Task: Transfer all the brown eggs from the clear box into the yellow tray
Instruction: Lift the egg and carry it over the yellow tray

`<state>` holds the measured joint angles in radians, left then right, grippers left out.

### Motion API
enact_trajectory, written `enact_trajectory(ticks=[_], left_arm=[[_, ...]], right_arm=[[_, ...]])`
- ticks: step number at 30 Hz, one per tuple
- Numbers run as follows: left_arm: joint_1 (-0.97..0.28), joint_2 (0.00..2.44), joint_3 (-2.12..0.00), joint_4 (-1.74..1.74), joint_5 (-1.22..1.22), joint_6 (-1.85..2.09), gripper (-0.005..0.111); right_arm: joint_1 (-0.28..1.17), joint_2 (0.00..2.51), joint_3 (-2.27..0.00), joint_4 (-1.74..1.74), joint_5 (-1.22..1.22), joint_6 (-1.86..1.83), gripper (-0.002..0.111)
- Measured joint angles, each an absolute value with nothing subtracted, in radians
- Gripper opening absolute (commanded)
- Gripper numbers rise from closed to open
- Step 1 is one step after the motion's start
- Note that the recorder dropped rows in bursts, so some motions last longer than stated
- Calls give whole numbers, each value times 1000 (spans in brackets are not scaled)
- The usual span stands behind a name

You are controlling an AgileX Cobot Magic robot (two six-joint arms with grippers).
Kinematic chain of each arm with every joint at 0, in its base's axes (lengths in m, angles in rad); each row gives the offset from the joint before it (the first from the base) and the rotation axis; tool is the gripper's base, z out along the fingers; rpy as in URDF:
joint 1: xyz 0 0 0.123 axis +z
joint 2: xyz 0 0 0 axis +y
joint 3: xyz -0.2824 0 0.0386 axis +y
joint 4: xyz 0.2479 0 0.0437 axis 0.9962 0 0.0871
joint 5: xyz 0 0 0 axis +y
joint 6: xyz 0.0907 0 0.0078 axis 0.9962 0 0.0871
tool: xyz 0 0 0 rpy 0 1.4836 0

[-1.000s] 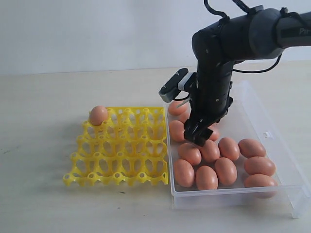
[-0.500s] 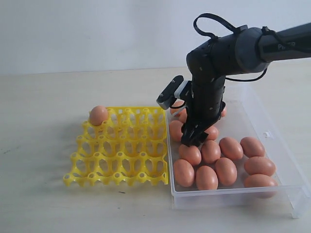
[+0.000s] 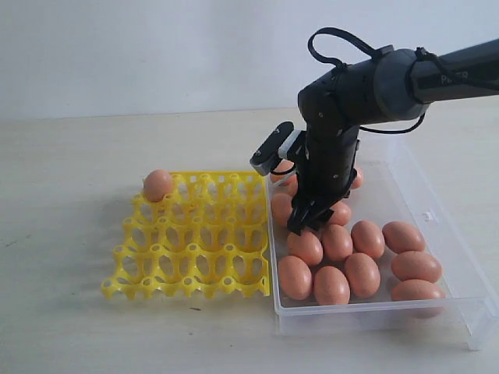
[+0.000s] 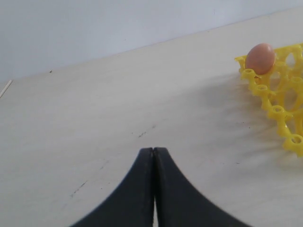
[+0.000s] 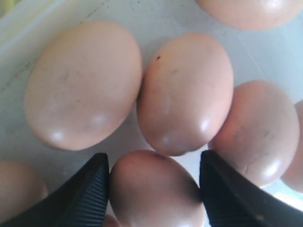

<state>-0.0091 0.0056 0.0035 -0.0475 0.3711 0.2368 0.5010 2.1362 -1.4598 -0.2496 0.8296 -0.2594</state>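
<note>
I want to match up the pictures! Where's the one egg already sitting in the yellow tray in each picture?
Exterior view: the egg sits on the far left corner of the yellow tray.
Left wrist view: the same egg is perched on the tray's corner.
Right wrist view: not in it; only other brown eggs show.
Shared landmark: the yellow tray, seen in the exterior and left wrist views.

My right claw (image 3: 302,224) straddles one egg (image 5: 156,189). Neighbour eggs (image 5: 184,94) crowd from eight through three o'clock, with the clear box wall (image 3: 272,265) at eleven. Beyond it the yellow tray (image 3: 195,234) cups gape free.
</note>
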Motion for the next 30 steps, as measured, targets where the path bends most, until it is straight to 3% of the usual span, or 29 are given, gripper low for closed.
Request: enact_trajectory(ticks=[7,15,21,26,30], left_arm=[[-9,6,4,-47,371,237,0],[-9,6,4,-47,371,237,0],[-9,6,4,-47,371,237,0],[-9,6,4,-47,371,237,0],[-9,6,4,-47,371,237,0]], right_arm=[[499,2076,-1460,-181,718,-156,0],[503,1933,-1390,104,261,-85,0],[575,1983,-1388,315,62,-101,0],[638,2080,-1386,304,-47,-16,0],[654,2118,-1386,0,-166,367,0]])
